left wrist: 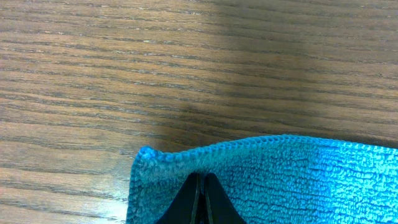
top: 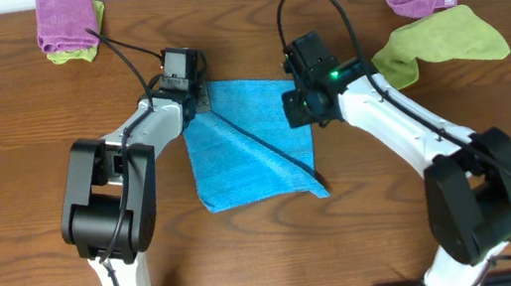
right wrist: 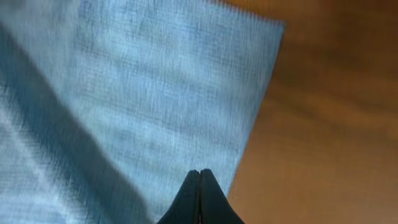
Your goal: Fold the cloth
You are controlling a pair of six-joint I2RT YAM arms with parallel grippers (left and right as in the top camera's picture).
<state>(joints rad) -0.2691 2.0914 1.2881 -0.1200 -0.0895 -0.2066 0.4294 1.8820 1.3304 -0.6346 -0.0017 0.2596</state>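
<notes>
Both jaws closed — left gripper (left wrist: 200, 177) pinches the cloth (top: 239, 165) at its eleven o'clock corner, right gripper (right wrist: 199, 172) at one o'clock, not holding yet — probably readying a fold.

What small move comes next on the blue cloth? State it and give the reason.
Probably lower the right gripper to the far right corner, to grip it while the left holds still. The left gripper is shut on the cloth at its puckered far corner. The right gripper is shut at the right edge near the other far corner, but doesn't grip it yet.
</notes>
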